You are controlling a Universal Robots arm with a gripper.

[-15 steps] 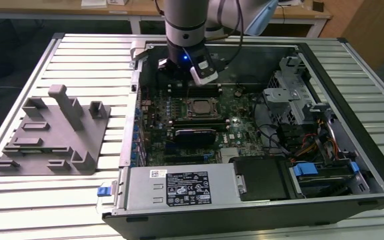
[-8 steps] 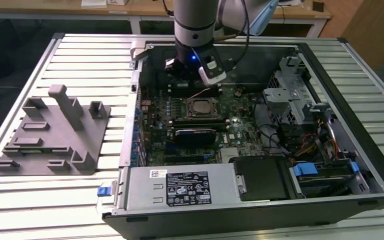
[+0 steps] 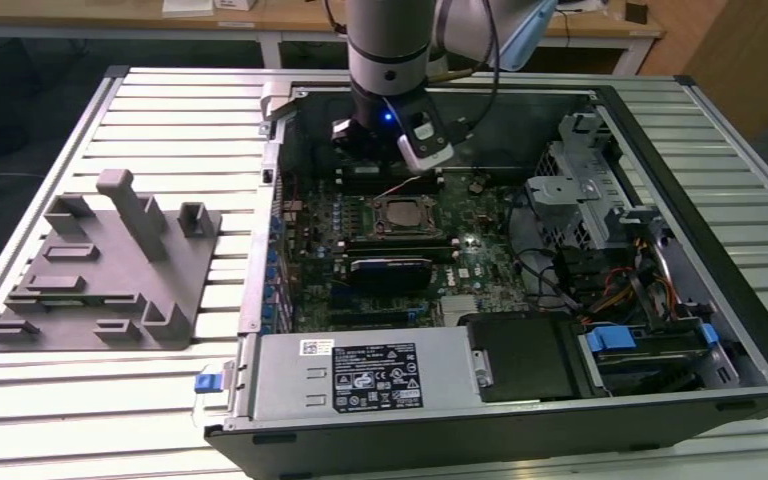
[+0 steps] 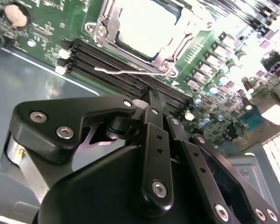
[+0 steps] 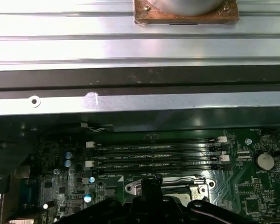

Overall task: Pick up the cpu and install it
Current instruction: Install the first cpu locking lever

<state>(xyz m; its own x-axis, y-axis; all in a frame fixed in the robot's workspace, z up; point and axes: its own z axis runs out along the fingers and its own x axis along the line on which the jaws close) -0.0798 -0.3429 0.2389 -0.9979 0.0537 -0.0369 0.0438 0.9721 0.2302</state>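
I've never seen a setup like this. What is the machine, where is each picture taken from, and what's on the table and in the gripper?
The machine is one robot arm ending in a gripper. The exterior view comes from a camera off the arm. Both wrist views come from cameras riding on it. On the slatted table lie an open computer case and, at the exterior view's left, a grey holder. The cpu sits in its socket on the motherboard, not in the gripper, which hangs beside it near the memory slots.
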